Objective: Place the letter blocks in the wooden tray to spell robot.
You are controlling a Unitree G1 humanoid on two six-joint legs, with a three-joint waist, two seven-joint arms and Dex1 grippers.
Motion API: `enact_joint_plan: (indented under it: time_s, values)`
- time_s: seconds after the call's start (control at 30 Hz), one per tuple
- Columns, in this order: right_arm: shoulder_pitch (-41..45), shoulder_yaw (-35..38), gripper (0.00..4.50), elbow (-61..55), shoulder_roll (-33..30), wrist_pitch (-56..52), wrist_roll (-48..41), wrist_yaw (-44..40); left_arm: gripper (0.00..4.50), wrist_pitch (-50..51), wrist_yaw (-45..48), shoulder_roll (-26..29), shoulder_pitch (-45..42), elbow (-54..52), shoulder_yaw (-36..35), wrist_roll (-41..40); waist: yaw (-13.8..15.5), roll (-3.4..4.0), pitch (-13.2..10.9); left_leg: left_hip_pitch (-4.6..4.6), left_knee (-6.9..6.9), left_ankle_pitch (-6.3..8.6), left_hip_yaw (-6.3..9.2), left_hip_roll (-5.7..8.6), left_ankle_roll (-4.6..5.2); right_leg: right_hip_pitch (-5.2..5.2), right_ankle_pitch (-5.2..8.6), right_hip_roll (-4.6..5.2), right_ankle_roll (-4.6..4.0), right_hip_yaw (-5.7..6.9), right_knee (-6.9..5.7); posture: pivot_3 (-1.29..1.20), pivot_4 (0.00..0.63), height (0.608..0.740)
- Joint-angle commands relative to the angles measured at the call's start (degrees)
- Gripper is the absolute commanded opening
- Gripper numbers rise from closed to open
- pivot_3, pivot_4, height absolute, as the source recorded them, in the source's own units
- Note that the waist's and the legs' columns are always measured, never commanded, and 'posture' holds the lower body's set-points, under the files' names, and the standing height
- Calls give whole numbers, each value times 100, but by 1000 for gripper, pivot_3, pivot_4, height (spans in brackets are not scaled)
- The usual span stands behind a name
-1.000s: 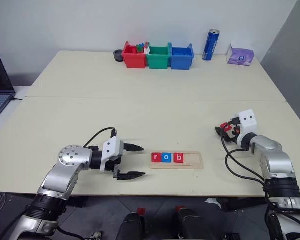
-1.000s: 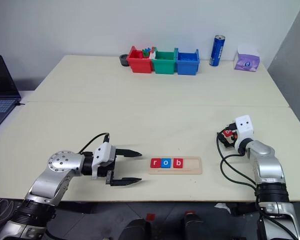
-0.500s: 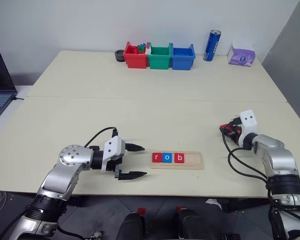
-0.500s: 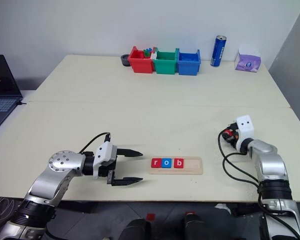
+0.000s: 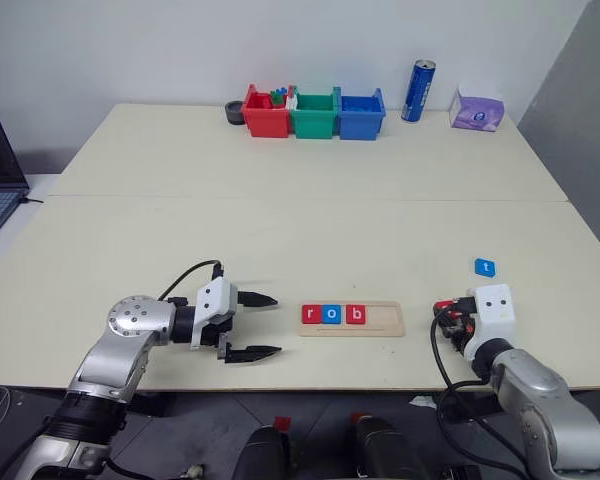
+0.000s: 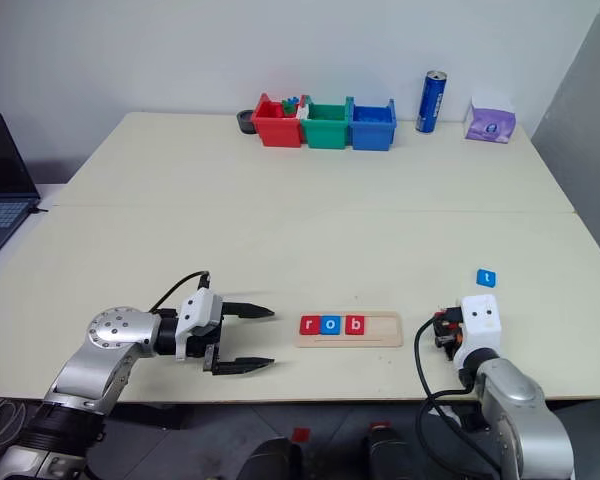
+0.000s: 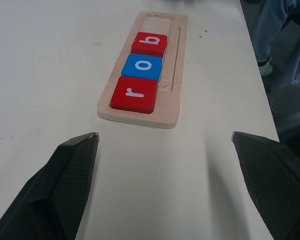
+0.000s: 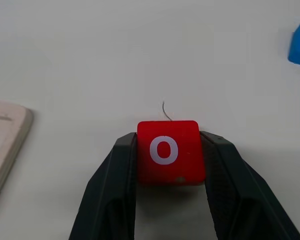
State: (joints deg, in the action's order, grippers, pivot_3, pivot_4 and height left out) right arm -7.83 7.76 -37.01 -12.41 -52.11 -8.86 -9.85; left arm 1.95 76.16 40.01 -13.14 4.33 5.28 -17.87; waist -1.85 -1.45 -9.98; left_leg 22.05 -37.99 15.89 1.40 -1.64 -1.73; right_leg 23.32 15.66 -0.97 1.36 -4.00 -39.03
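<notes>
The right hand has drawn back toward the worktop's near edge, clamped on the red "o" block. This exposes the blue "t" block by the right edge. The wooden tray holds "rob". The left hand hovers open. Bins line the far edge.

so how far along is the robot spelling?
Done: red r, blue o and red b sit in the wooden tray. In hand: right gripper is shut on the red o block. Left: place it, then the blue t.
</notes>
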Motion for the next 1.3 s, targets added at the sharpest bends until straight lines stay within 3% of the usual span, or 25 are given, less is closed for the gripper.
enact_joint_plan:
  time_s: [0.03,0.23,0.53,0.67,0.73,0.8,0.9,1.07,1.3]
  values:
    - [-250,-144,1445,-421,187,-70,121,321,4500,-161,81,0,-99,19,-38,-37,0,0,0,0,1,0,0,-1,0,0,0,-1,0,2,0,0,150,740]
    - [-526,-174,1445,-365,585,-129,135,674,4500,-237,70,-19,-72,35,-27,-6,0,-5,3,1,7,0,1,-5,0,0,4,0,-5,2,2,0,150,740]
    - [-126,82,4469,-549,884,145,119,935,4500,-277,18,-55,-10,-13,-3,47,3,-14,9,0,3,0,2,-2,0,-3,5,1,-6,3,2,0,150,740]
    - [334,132,4469,-881,409,309,20,617,4500,-296,-6,-60,-4,-4,-9,68,-3,-7,4,1,4,0,1,0,0,1,4,2,-5,-1,3,0,150,740]
    - [624,269,4469,-792,-109,374,-306,4,4500,-310,-12,-68,-20,12,2,71,-8,-7,4,0,5,0,2,-1,0,2,4,0,-5,1,3,0,150,740]
    - [869,438,4469,-528,-753,254,-774,-814,4500,-331,-14,-78,-37,36,12,74,-8,-7,4,0,7,0,0,0,0,1,4,-2,-5,3,3,0,150,740]
    - [926,448,4469,34,-2195,382,-1231,-2368,4500,-356,1,-97,-74,83,30,83,-4,-8,3,1,6,1,-6,3,1,-3,4,-1,-5,7,7,0,150,740]
    - [725,-74,4469,985,-4024,1504,-1053,-4266,4500,-347,6,-116,-110,95,61,90,5,-6,-5,5,5,2,-6,6,2,-5,5,-2,-5,16,12,0,150,740]
    - [1220,-663,4469,2202,-4445,2503,-722,-5076,4500,-276,-37,-106,-83,-29,105,63,-13,-10,-8,-1,2,1,-11,4,2,-5,4,-5,-4,10,5,0,150,740]
